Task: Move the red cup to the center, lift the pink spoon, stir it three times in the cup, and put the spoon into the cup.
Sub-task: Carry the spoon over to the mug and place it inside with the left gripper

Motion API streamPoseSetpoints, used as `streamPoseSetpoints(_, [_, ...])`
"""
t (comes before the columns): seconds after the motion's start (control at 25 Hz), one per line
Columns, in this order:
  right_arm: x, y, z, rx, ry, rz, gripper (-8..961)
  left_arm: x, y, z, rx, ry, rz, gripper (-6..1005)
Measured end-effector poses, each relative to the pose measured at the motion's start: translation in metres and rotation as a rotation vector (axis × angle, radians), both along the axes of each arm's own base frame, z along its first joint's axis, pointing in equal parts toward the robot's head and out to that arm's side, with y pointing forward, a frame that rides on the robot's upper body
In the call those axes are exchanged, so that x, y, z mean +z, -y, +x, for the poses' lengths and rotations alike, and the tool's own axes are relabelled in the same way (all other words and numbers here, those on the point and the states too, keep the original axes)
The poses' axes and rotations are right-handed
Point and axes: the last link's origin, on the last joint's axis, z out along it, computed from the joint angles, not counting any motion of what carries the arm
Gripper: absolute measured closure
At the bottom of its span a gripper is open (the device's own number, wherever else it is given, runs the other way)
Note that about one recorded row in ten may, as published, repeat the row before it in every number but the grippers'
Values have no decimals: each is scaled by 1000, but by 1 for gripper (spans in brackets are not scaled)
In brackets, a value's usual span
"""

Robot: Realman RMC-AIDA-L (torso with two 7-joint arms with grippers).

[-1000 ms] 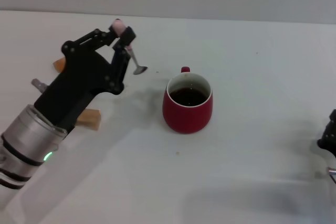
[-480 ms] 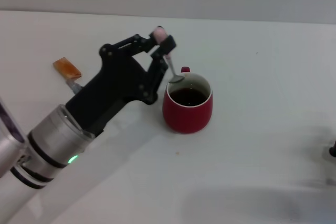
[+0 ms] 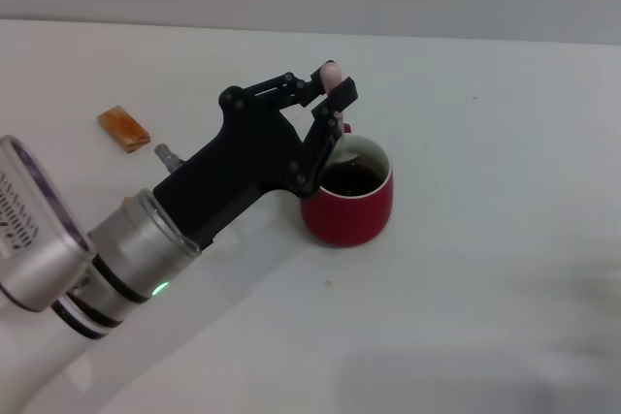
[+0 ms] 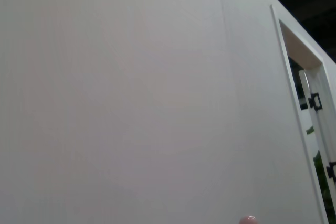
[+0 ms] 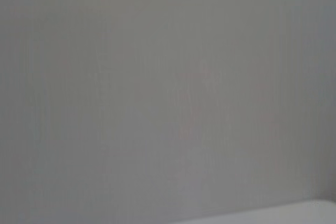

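The red cup stands near the middle of the white table, its handle turned to the far side and dark liquid inside. My left gripper hovers over the cup's left rim, shut on the pink spoon. The spoon hangs nearly upright, with its pink handle tip sticking up above the fingers and its metal bowl dipping just inside the rim. In the left wrist view only that pink spoon tip shows, at the picture's edge. My right gripper is out of view.
A small orange-tan block lies at the left of the table. My left arm's black and silver body stretches from the lower left corner to the cup. The wrist views show mostly wall.
My left gripper has carried the spoon rightward from the table's left side to above the cup, and the spoon's bowl now dips into it. The right gripper has withdrawn out of view.
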Motion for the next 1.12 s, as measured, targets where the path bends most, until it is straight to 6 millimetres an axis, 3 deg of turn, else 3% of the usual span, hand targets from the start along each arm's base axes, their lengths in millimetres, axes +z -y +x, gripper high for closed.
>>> streamPoseSetpoints(0.28, [5,15,-15,106,26,45,954,-9,-11,-1,36,-73,-15,854])
streamPoseSetpoints(1.12, [7,19,-24,156,23,67,953,-17,-22,2,51,-134,-26,854])
